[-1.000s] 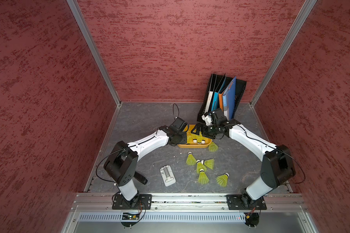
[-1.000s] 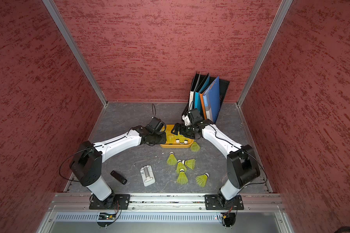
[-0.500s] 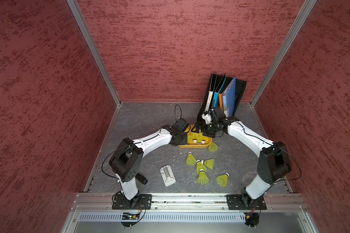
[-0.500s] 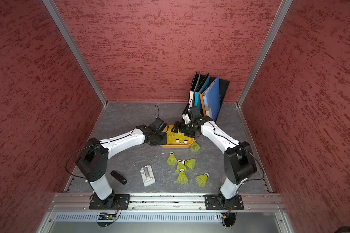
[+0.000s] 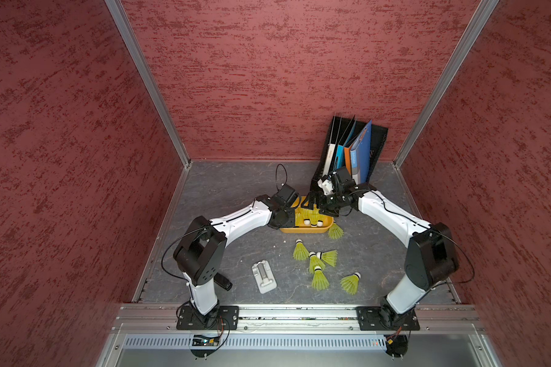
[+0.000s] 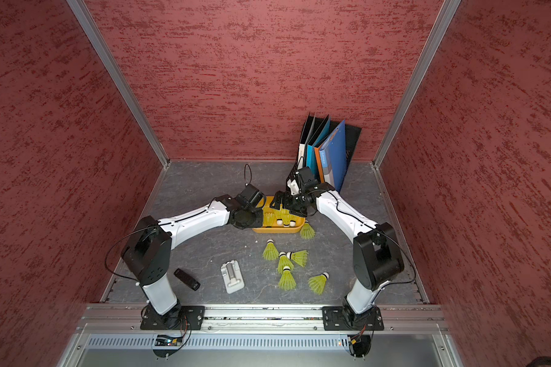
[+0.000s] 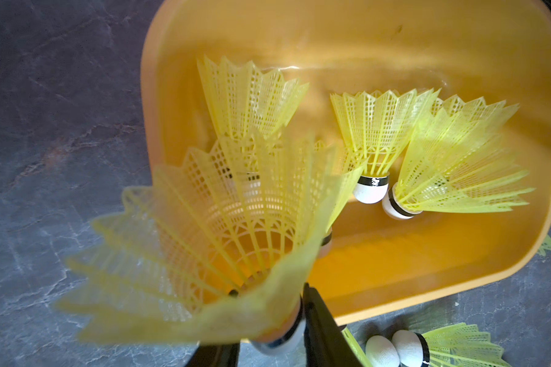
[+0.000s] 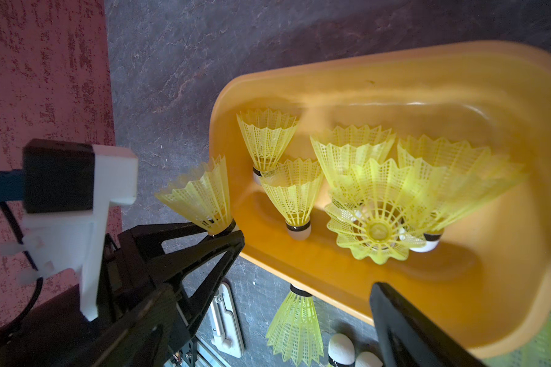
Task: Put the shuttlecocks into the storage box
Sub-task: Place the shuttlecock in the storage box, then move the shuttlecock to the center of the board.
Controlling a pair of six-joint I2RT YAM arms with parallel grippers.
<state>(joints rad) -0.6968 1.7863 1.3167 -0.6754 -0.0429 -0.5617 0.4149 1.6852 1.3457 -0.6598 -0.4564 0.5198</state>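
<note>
Shuttlecock [image 7: 223,241] tip mostly hidden, seemingly between left fingers [image 7: 318,324].

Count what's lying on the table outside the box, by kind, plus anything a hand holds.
Loose shuttlecocks: 6
Shuttlecock in the left hand: 1
White gadget: 1
Black stick: 1
File rack: 1
Total: 10
</note>
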